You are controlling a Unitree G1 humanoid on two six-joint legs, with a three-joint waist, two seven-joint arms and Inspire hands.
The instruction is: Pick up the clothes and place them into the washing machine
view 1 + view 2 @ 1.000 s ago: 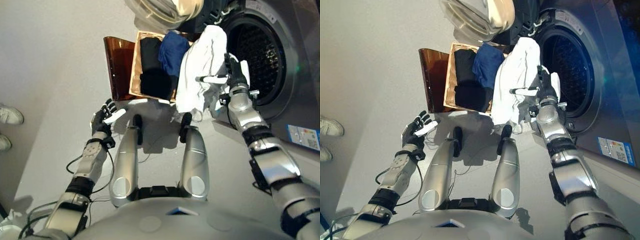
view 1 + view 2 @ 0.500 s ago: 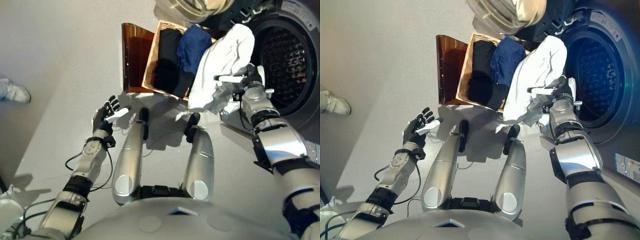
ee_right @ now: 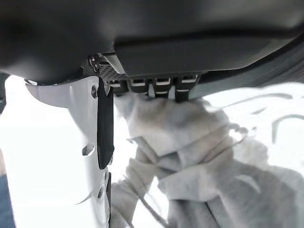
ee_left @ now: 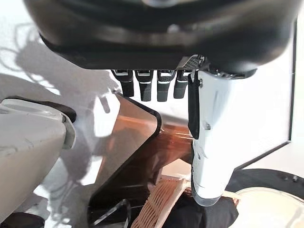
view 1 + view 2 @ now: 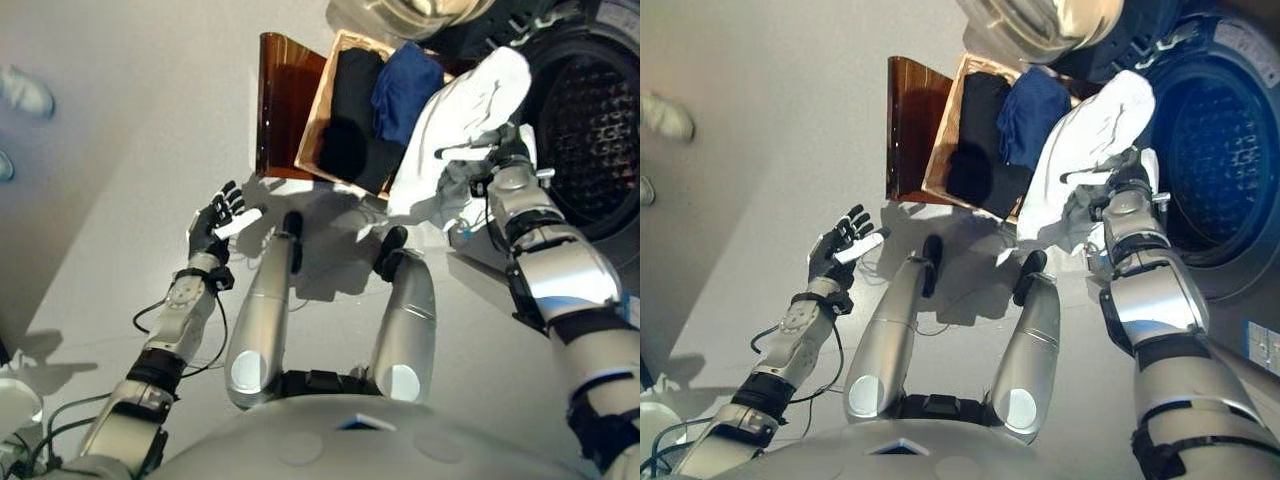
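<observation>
I see the white garment (image 5: 455, 135) under my right hand (image 5: 503, 158), bunched between the basket and the open drum of the washing machine (image 5: 590, 140); its upper end rises toward the drum's rim and its lower folds hang down beside my right wrist; in the right wrist view the fingers (image 3: 156, 88) are open against the pale cloth, so that hand is not clamped on the garment, with its white-covered thumb stretched across the fabric. Just left of the garment stands the wicker basket (image 5: 322, 125), tilted in my view; inside it lie a blue garment (image 5: 405, 90) near the white one and black clothes (image 5: 350, 135) filling the rest; a brown translucent panel (image 5: 285, 110) leans against the basket's far-left side. The washing machine's door (image 5: 1050, 25) shows at the top edge, swung open above the basket. My left hand (image 5: 218, 222) hangs well apart to the left, over the grey floor (image 5: 120, 200), holding nothing; its fingers are spread and relaxed, thumb out. Two white shoes (image 5: 25, 95) of a person show at the far-left edge.
</observation>
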